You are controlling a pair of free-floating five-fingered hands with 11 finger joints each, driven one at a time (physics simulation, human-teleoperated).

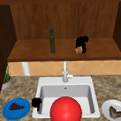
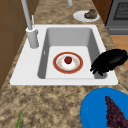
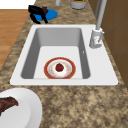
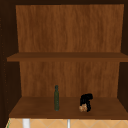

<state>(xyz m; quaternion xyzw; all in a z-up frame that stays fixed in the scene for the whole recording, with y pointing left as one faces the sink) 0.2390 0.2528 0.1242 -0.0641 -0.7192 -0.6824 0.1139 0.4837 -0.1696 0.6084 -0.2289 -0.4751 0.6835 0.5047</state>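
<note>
My right hand (image 1: 81, 43) is up on the lower wooden shelf (image 1: 31, 52), its fingers curled round a small tan object (image 1: 78, 50). The upper view shows the same hand (image 4: 86, 100) and tan object (image 4: 82, 108). A dark green bottle (image 1: 52, 41) stands upright on the shelf to its left. My left hand (image 1: 36, 102) hovers over the front left corner of the white sink (image 1: 47, 80), fingers relaxed and holding nothing. In the left side view this hand (image 2: 111, 60) hangs above the sink rim. A red-rimmed plate (image 2: 77, 65) with a small red round thing (image 2: 68, 60) lies in the basin.
A blue plate (image 1: 22, 114) with dark grapes (image 1: 15, 106) lies left of the sink. A white plate (image 1: 105, 108) with brown food (image 1: 115, 113) lies to its right. The faucet (image 1: 65, 72) rises behind the basin. A potted plant (image 1: 6, 79) stands at far left. A large red round shape (image 1: 65, 111) covers the sink's front.
</note>
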